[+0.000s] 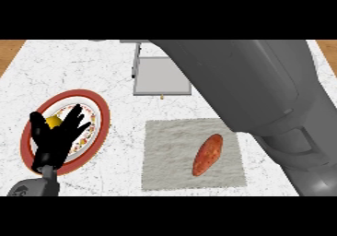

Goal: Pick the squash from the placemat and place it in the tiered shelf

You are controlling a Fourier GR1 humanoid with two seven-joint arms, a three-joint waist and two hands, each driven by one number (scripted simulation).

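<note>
An orange-red, elongated squash lies slanted on a light grey placemat at the counter's front middle. The grey tiered shelf stands at the back, partly hidden by my right forearm, which crosses the view from the lower right up toward the shelf. The right hand itself is hidden from view. My left hand rests open at the left, fingers up, over a plate.
A white plate with a red rim sits at the left; a small yellow object lies on it, partly behind the left hand. The counter is white marble, with wooden floor at the far corners.
</note>
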